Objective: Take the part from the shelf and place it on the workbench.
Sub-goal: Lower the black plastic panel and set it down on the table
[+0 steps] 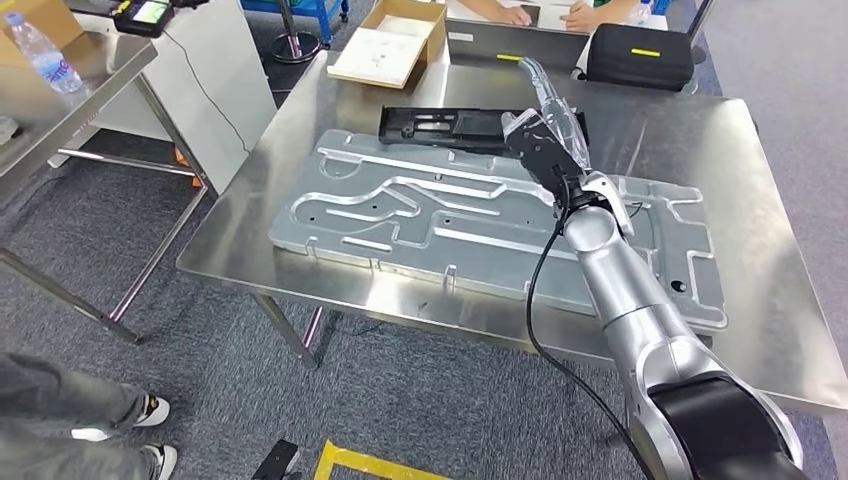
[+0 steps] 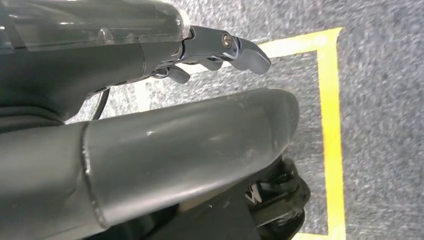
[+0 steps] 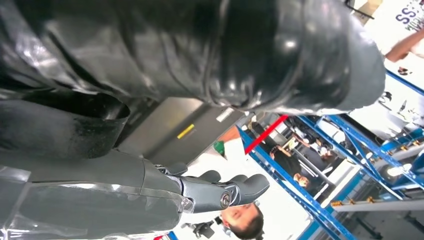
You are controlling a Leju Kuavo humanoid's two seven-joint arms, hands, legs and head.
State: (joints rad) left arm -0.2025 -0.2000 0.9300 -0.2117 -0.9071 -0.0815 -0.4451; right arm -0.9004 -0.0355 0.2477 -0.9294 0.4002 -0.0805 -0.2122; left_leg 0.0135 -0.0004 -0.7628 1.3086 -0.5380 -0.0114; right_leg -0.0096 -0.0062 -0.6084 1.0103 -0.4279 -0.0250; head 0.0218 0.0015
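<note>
black part [image 1: 450,128], silver workbench [image 1: 300,120], grey carpet [image 1: 200,400]

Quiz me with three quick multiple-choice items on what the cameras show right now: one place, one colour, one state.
1. Where does the black part lie?
A. On the floor
B. On the workbench, beyond the silver plate
C. Inside a cardboard box

2. What colour is the floor tape below the left hand?
A. Red
B. Yellow
C. Green

3. What does the left hand hold?
A. The black part
B. A water bottle
C. Nothing

Answers:
1 B: in the head view the black part lies flat on the workbench, on the far side of the silver plate.
2 B: the left wrist view shows the floor tape as a yellow line on grey carpet.
3 C: the left hand hangs over the floor with nothing between its fingers and thumb.
</note>
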